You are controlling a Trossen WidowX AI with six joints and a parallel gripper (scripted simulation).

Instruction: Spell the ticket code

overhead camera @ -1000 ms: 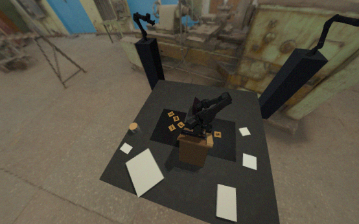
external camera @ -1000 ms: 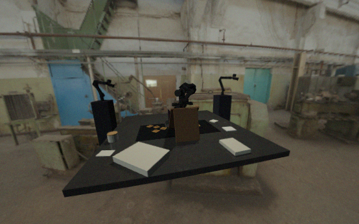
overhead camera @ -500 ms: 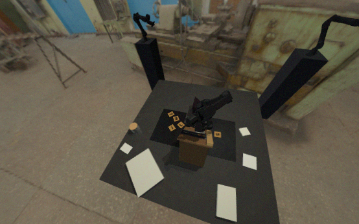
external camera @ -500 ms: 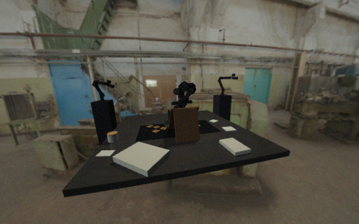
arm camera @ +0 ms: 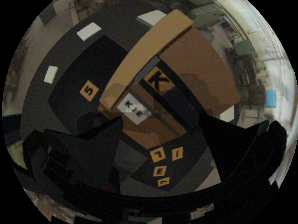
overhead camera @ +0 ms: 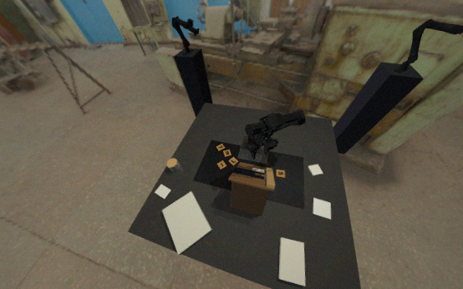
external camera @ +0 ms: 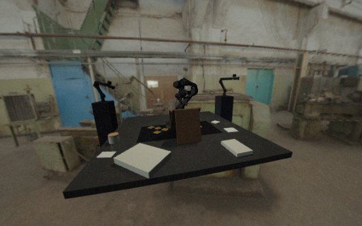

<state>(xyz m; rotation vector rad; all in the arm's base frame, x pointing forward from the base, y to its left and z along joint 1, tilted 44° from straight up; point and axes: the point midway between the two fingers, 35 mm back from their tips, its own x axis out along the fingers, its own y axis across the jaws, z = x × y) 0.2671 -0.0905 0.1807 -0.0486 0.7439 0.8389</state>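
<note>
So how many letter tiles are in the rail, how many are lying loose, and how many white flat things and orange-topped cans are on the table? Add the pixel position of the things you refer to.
Letter tile in the rail (overhead camera: 260,174) (arm camera: 158,79): 1
Loose letter tiles (overhead camera: 281,173) (external camera: 157,132) (arm camera: 89,90): 5
White flat things (overhead camera: 186,222) (external camera: 142,157) (arm camera: 89,31): 5
Orange-topped can (overhead camera: 172,162) (external camera: 113,138): 1
Total: 12

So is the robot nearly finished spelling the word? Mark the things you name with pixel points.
Not yet, one letter looks done: the K tile (overhead camera: 259,174) (arm camera: 158,79) sits in the rail (overhead camera: 244,171) (arm camera: 185,107), near its closed end. Nothing is in hand; the jaws are open. The ticket (overhead camera: 257,169) (arm camera: 132,108) seems to read KIE, so the I tile (overhead camera: 221,164) (external camera: 157,132) (arm camera: 177,153) and E tile (overhead camera: 226,153) (external camera: 157,128) (arm camera: 160,171), lying on the mat (overhead camera: 286,192) (external camera: 145,134) (arm camera: 70,90), are left.
</note>
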